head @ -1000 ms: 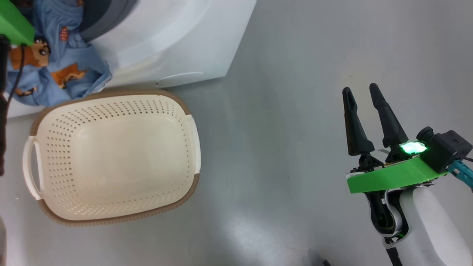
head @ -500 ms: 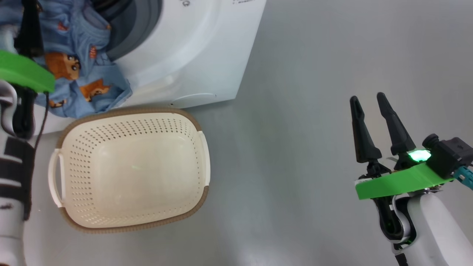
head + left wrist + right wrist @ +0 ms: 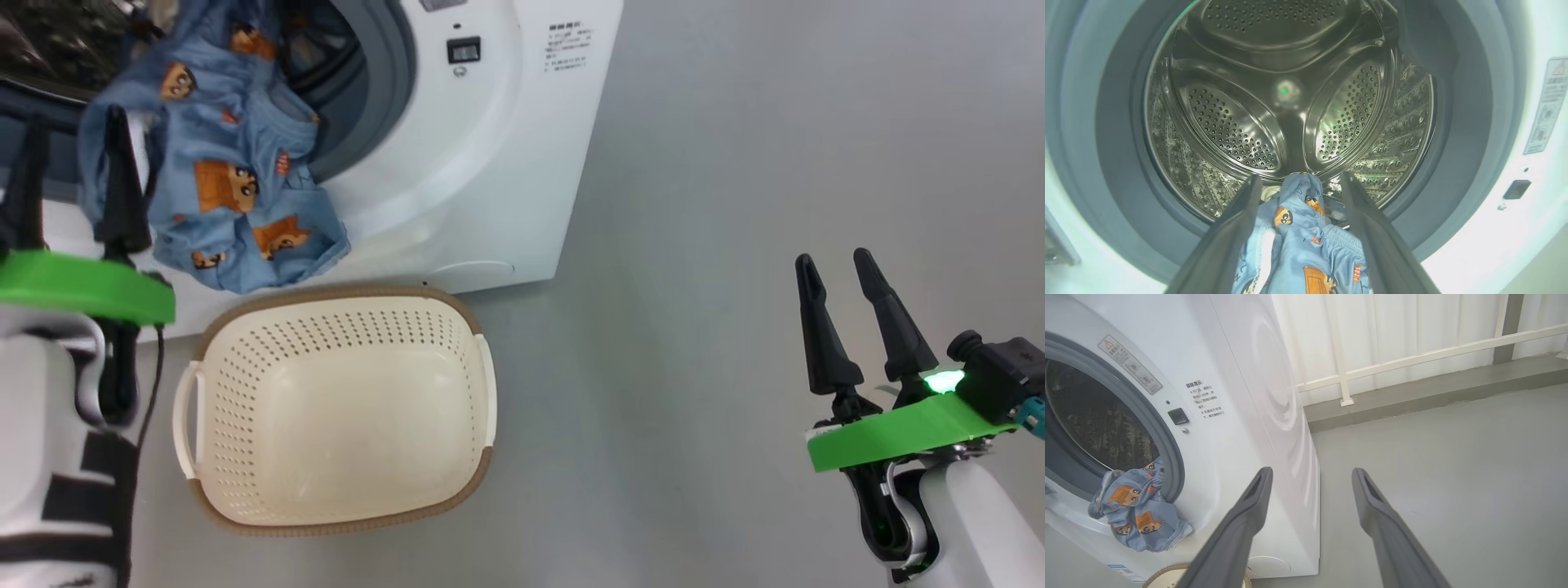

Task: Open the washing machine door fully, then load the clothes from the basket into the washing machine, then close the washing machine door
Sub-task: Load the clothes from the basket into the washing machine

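The washing machine stands with its mouth uncovered, and the steel drum shows bare. A dark glossy part of the drum sits at the top left. The clothes, light blue with orange bears, hang over the grey seal and down the front. In the left wrist view the clothes lie between and below my left fingers, with a pale piece beside them. My left gripper is open at the mouth. The basket stands below with nothing in it. My right gripper is open, far right.
The basket's brown rim almost touches the machine's front. Grey floor stretches to the machine's right. A white railing and a low grey kerb run behind it. My pale left forearm fills the lower left corner.
The head camera has tilted up, so the whole picture slid down and right. My left gripper has drawn back from the drum mouth, leaving the clothes hanging over the seal. The right gripper stays open.
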Controlling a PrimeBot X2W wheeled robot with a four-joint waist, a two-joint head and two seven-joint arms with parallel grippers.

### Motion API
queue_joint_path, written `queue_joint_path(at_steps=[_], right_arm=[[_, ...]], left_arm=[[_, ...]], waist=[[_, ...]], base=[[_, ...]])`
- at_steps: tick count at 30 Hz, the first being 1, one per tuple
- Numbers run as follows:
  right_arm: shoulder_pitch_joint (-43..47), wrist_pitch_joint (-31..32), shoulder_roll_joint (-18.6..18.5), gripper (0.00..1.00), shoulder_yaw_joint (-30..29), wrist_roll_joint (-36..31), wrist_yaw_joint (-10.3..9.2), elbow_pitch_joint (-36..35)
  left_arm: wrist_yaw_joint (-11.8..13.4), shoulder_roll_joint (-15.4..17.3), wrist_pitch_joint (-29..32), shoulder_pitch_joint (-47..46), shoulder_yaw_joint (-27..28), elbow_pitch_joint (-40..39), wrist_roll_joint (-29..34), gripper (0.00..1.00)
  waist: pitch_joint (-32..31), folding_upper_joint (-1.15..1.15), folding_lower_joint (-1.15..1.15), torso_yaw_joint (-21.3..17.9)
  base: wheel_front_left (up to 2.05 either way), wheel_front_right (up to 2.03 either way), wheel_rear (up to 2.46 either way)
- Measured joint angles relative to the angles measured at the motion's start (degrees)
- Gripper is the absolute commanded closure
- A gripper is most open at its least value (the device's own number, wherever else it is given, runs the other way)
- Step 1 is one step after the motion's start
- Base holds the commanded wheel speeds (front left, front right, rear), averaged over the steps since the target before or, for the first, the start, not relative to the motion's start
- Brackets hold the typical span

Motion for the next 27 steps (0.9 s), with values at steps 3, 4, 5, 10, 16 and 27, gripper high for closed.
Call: queue_joint_path(at_steps=[3,4,5,10,16,27], right_arm=[[0.85,0.0,-0.29,0.0,0.02,0.02,0.0,0.46],[1.01,0.0,-0.42,0.0,-0.02,0.03,0.0,0.59],[1.21,0.0,-0.59,0.0,-0.05,0.09,0.0,0.58],[2.96,0.0,-1.57,0.0,-0.48,0.11,0.0,0.62],[3.17,0.0,-2.14,0.0,-1.4,0.45,0.0,0.77],[5.94,0.0,-2.55,0.0,-2.12,0.43,0.0,1.07]], left_arm=[[0.0,-0.3,0.0,3.84,0.59,-2.24,0.77,0.0],[0.0,-0.48,0.0,5.16,0.76,-2.88,1.04,0.0],[0.0,-0.79,0.0,6.39,1.15,-3.41,1.33,0.0],[0.0,-1.92,0.0,11.63,2.0,-7.31,2.35,0.0],[0.0,-3.16,0.0,18.17,3.82,-11.0,3.57,0.0],[0.0,-4.72,0.0,28.06,7.48,-16.37,4.46,0.0]], waist=[[-1.61,0.0,0.0,0.5],[-2.11,0.0,0.0,0.66],[-2.59,0.0,0.0,0.85],[-4.29,0.0,0.0,2.23],[-5.74,0.0,0.0,3.5],[-7.74,0.0,0.0,4.78]], base=[[0.0,0.0,0.0],[0.0,0.0,0.0],[0.0,0.0,0.0],[0.0,0.0,0.0],[0.0,0.0,0.0],[0.0,0.0,0.0]])
